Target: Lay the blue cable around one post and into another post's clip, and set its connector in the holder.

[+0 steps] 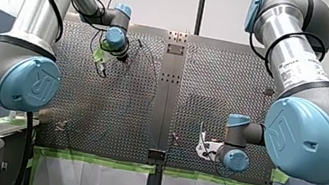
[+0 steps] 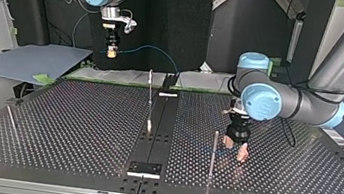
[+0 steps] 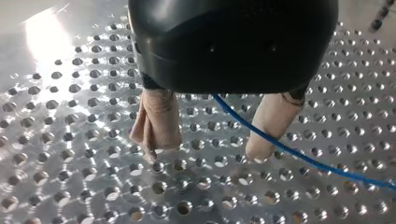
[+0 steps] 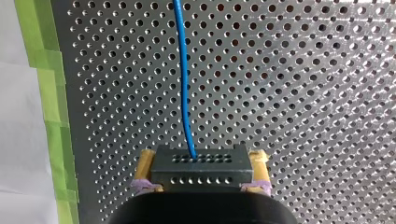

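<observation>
In the right wrist view my right gripper (image 4: 201, 161), with yellow pads, is shut on a dark grey connector (image 4: 198, 169). The blue cable (image 4: 183, 70) runs straight ahead from it over the perforated table. The top view shows that gripper (image 2: 111, 54) held high at the left, with the cable (image 2: 151, 49) arcing away from it. My left gripper (image 3: 212, 147) hangs just above the table with its beige fingers (image 3: 156, 126) apart. The cable (image 3: 299, 154) passes between them and across one fingertip, ungripped. It stands beside a thin post (image 2: 214, 150) in the top view.
A second post (image 2: 150, 94) rises near the black centre rail (image 2: 158, 125), which has a small plate (image 2: 145, 169) at its near end. A thin rod (image 2: 11, 118) stands at the top view's left. Green tape (image 4: 44, 84) marks the table edge.
</observation>
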